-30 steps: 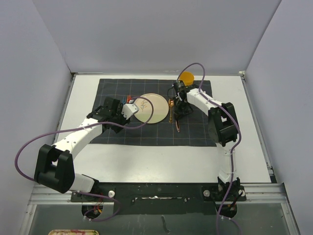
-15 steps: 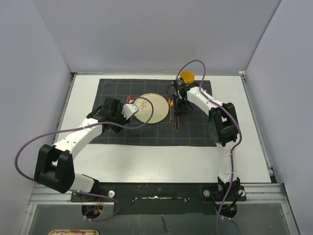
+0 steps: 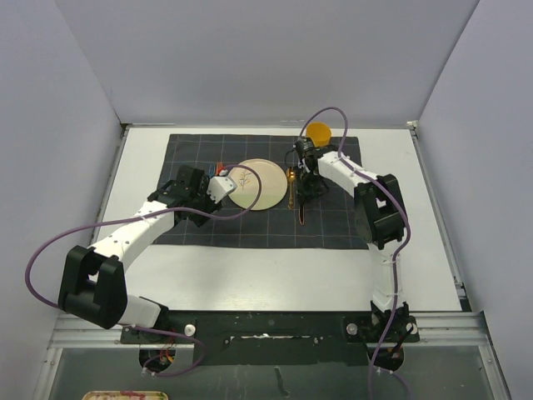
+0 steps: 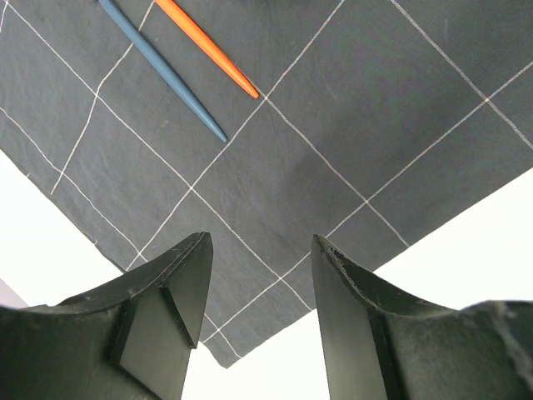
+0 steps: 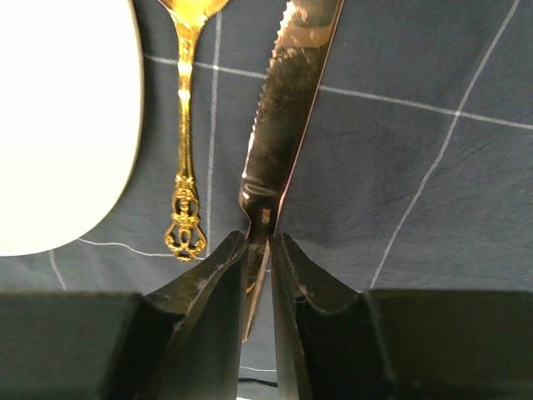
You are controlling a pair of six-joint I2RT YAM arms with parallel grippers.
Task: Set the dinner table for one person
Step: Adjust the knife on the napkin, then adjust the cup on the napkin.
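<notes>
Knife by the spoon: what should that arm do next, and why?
Probably open the right gripper wider and lift away: the knife already lies flat on the cloth beside the spoon, right of the plate, its handle between the jaws.

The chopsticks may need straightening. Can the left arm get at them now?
Probably yes: the left gripper is open and empty, with the chopsticks lying bare on the cloth just ahead.

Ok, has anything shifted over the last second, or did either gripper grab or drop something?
Only the right gripper moved: a slight shift away from the bases, then back. Its jaws sit close around the handle of the knife; whether they pinch it, I cannot tell. The knife lies about where it was, beside the spoon. The left gripper, open and empty, the plate and the orange cup are unchanged.
</notes>
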